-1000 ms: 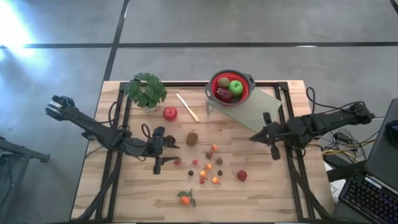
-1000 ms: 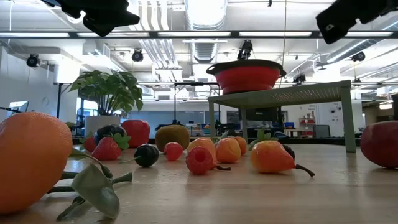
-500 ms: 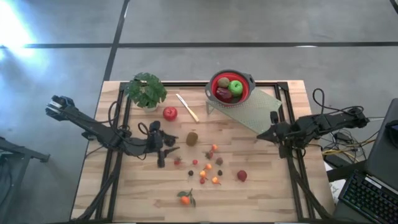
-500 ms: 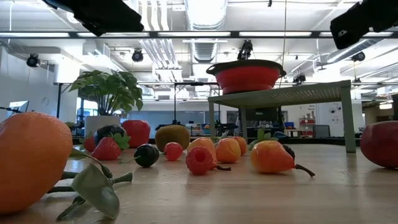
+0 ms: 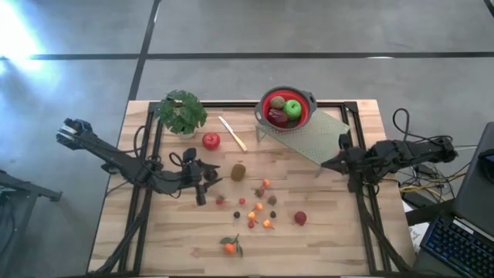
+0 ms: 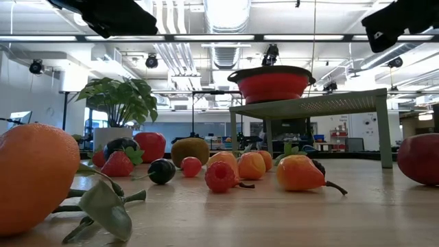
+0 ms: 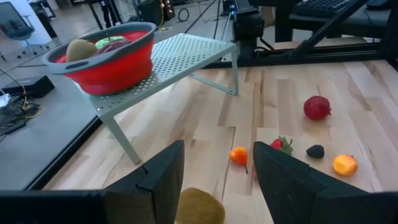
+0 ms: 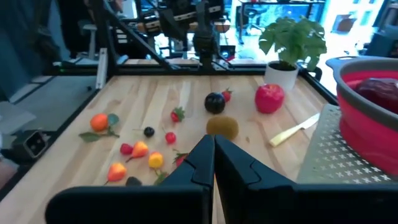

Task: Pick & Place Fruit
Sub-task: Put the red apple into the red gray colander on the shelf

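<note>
Left gripper [image 5: 207, 184], jaws apart and empty, left of brown kiwi [image 5: 238, 171]. Right gripper [image 5: 327, 164], fingers closed on nothing, beside perforated stand [image 5: 309, 136] bearing red bowl [image 5: 265, 101].

Both arms are dark, slim, jointed links with black cables looping beside them above the pale wooden bench [image 5: 324, 232]. The left end effector [image 7: 217, 171] has two broad, matte black, angular fingers; the right end effector [image 8: 213, 163] has black wedge-shaped fingers.
</note>
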`<state>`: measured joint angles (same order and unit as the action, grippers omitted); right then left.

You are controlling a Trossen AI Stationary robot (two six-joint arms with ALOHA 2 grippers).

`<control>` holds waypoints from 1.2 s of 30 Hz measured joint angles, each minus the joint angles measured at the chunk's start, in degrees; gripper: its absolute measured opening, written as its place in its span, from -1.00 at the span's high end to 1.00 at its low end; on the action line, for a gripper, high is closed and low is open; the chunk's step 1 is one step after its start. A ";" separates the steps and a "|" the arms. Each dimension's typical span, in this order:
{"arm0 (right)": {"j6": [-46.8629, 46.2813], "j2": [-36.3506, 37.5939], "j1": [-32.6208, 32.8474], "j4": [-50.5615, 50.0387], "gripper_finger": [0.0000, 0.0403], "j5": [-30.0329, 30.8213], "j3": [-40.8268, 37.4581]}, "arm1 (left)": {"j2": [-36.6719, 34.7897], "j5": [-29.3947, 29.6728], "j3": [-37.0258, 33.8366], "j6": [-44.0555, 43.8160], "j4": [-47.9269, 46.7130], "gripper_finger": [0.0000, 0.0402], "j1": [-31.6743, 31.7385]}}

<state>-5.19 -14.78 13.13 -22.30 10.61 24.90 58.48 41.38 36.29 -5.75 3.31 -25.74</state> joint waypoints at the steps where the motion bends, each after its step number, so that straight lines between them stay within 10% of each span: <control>1: 0.00 -0.33 -0.65 0.33 0.96 -0.01 -0.15 | 0.00 0.01 0.00 -0.01 0.00 0.02 0.00; 36: 10.03 -1.80 -9.16 0.58 0.96 -6.10 -0.54 | -0.02 0.05 0.00 -0.07 0.01 0.02 -0.02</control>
<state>4.84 -16.58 3.97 -21.71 4.51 24.36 58.46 41.43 36.29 -5.82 3.32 -25.76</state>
